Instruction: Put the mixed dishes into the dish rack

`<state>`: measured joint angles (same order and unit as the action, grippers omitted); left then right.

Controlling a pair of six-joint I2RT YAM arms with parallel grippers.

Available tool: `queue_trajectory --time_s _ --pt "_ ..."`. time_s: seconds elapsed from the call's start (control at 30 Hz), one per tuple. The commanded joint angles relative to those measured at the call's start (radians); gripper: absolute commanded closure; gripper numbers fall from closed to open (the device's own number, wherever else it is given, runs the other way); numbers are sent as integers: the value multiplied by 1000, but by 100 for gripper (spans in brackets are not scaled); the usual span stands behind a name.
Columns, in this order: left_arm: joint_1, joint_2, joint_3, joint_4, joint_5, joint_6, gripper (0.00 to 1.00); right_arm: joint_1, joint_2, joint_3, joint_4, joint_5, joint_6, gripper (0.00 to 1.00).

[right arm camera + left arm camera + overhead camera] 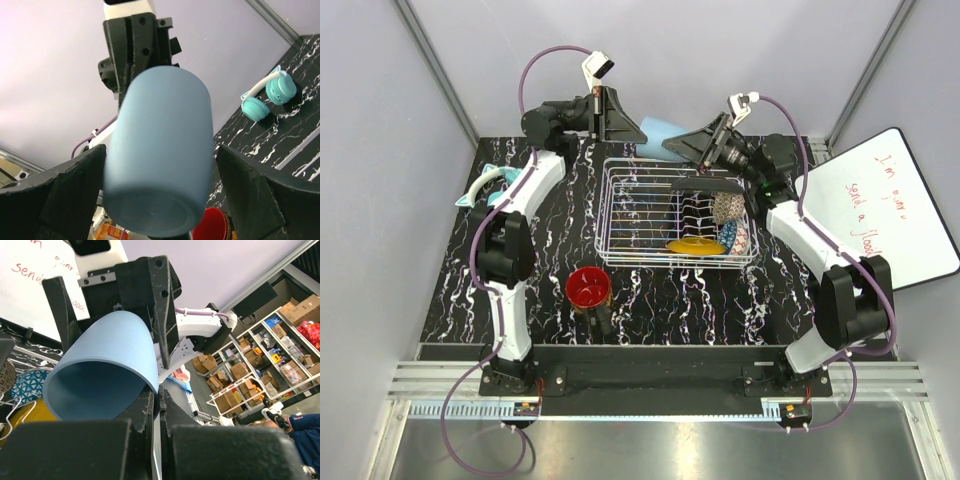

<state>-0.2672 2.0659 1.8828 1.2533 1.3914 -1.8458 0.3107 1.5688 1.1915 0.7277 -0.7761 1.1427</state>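
The light blue cup (pixel 658 129) hangs on its side in the air behind the dish rack (pixel 620 215). My left gripper (pixel 636 128) is shut on the cup's rim (pixel 156 390), one finger inside the cup (pixel 100 375) and one outside. My right gripper (pixel 672 145) is open, with a finger on either side of the cup's base end (pixel 160 150). In the rack stand the mustard-yellow plate (pixel 695 245), the gold lattice bowl (pixel 724 207) and a black flowered plate (pixel 698 212). The dark mug with red inside (pixel 588 289) sits on the table in front of the rack.
Teal headphones (pixel 485 186) lie at the table's left edge. A whiteboard (pixel 885 205) leans at the right. A teal patterned bowl (pixel 738 238) is in the rack's right end. Grey walls close the back and sides.
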Motion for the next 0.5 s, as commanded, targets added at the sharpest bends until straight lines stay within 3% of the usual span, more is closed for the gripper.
queue_trajectory --time_s 0.0,0.23,0.33,0.4,0.47 --pt "-6 -41 -17 324 -23 -43 100 4 19 75 21 20 -34 0" --pt "-7 -50 -28 322 -26 -35 100 4 83 118 67 0 9 2" --pt "-9 -46 -22 321 -28 -33 100 2 94 125 68 -15 25 14" --pt "-9 -44 -24 321 -26 -32 100 4 94 119 70 -22 26 17" --pt "-9 -44 -28 321 -23 -29 100 4 89 106 72 -23 26 28"
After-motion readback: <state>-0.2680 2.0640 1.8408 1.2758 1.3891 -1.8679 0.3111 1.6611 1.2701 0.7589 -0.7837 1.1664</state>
